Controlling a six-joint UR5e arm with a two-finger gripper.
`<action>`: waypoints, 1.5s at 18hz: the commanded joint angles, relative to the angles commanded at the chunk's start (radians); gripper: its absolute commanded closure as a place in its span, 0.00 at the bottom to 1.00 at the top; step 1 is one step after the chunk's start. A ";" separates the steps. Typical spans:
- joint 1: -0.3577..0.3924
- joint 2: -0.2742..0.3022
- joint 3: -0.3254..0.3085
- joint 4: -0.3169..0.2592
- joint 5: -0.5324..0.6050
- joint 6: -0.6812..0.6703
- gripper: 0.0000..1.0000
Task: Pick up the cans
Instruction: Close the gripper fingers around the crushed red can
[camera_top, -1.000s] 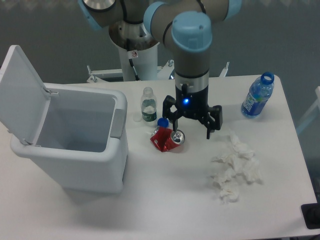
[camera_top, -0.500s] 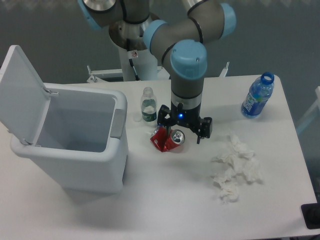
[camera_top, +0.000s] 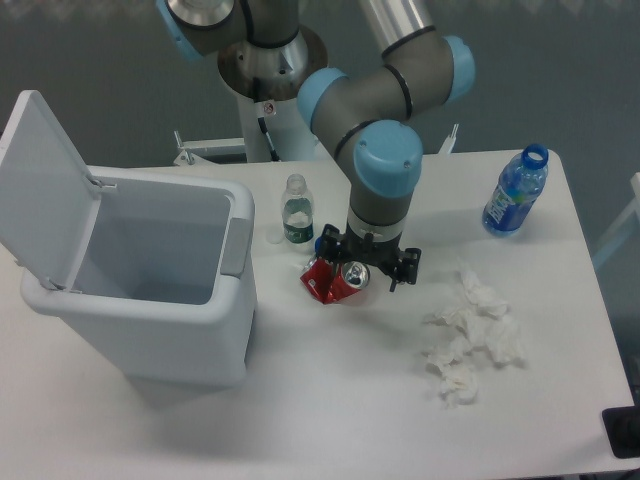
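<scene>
A crushed red can (camera_top: 330, 282) with a round silver top lies on the white table just right of the bin. My gripper (camera_top: 366, 270) hangs low right over it, open, its black fingers (camera_top: 403, 268) spread to either side of the can's silver end. The left finger is above the can near a blue cap. Nothing is held between the fingers.
A white bin (camera_top: 140, 285) with its lid up stands at the left. A small clear bottle (camera_top: 296, 211) stands behind the can. A blue water bottle (camera_top: 514, 192) stands at the far right. Crumpled white tissues (camera_top: 468, 343) lie to the right front.
The gripper has dropped lower and shifted slightly left, coming down around the can's silver end. The can has not moved.
</scene>
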 joint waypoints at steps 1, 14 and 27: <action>0.002 -0.006 -0.002 0.002 0.000 0.005 0.00; -0.008 -0.034 -0.023 -0.040 -0.002 -0.002 0.00; -0.002 -0.052 -0.006 -0.049 -0.017 -0.001 0.00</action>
